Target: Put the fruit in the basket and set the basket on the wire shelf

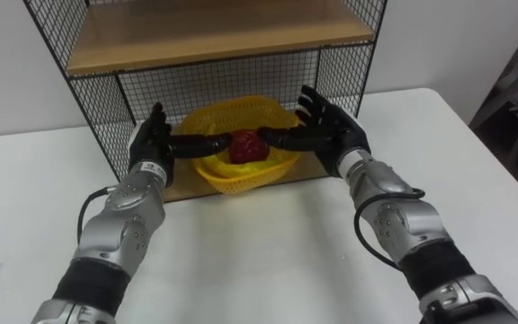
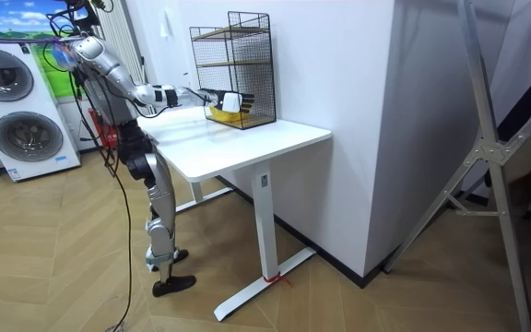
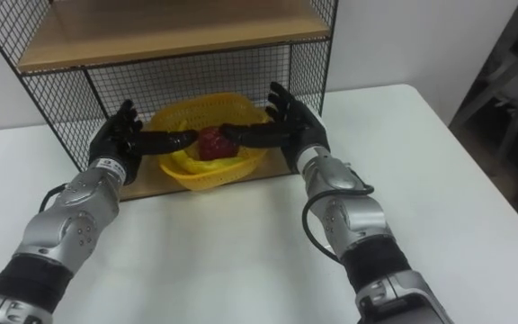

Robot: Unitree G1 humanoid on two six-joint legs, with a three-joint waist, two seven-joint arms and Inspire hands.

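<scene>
**Yellow woven plastic basket (image 1: 241, 180) in the black wire shelf (image 1: 106, 117), hands spread beside it**

The basket holds a dark red fruit (image 1: 248, 147). It sits on the shelf's lower wooden board (image 1: 183, 187), close to the near edge. A thumb catching the rim on the way out could drag the basket onto the white surface (image 1: 259, 252) or spill the fruit. The left hand (image 1: 154, 141) and right hand (image 1: 335, 133) flank it. Their fingers are straight and wide, thumbs reaching inward over the rim, gripping nothing.

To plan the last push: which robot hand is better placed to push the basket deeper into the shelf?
Probably the right robot hand: its open palm is close to the rim of the yellow basket. The left robot hand is farther off, with a gap beside the rim.
</scene>
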